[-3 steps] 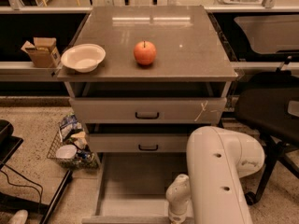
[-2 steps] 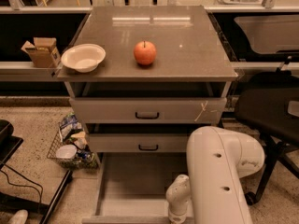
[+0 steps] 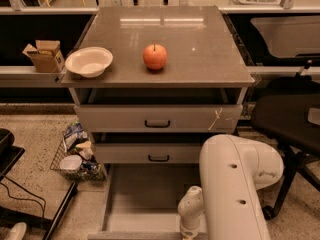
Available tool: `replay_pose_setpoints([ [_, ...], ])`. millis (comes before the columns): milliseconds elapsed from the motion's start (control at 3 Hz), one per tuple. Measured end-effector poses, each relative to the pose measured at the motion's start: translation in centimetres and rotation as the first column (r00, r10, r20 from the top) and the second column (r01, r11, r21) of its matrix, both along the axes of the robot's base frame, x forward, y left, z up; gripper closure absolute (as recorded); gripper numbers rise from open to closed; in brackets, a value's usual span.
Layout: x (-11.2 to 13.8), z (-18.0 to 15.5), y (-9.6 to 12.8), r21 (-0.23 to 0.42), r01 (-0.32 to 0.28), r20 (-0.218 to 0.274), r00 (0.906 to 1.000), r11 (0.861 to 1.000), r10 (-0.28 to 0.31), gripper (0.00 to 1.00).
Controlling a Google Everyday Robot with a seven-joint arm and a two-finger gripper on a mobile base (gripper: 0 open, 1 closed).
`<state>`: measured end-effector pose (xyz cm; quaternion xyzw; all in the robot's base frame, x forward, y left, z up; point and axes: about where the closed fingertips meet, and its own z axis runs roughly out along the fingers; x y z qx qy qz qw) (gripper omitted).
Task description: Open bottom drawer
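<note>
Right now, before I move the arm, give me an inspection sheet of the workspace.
Surface: grey cabinet top, holding a bowl and an apple.
Job's things: bottom drawer pulled out, grey tray showing.
Clutter: cardboard box on the left ledge; wire basket of packets on the floor.
Grippers: gripper out of view; the arm runs below the frame at the drawer's front edge.
Cables: black cable on the floor, far left.
Surroundings: black chair at right.
</note>
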<state>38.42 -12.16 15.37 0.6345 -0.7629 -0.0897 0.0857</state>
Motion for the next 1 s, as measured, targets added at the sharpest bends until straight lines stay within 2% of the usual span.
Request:
replay_pose_setpoints([
  [333,-0.2,1.2,-0.4,-0.002,0.002,0.04,0.9992,1.0,-0.002,0.02],
  [667,-1.4,6.6,-0.2,0.068,0.027,0.135,0.9901,0.997,-0.036,0.0],
  [1000,-5.7,14.8,-3.6,0.015,0.044,0.268,0.9624,0.999,-0.046,0.0],
])
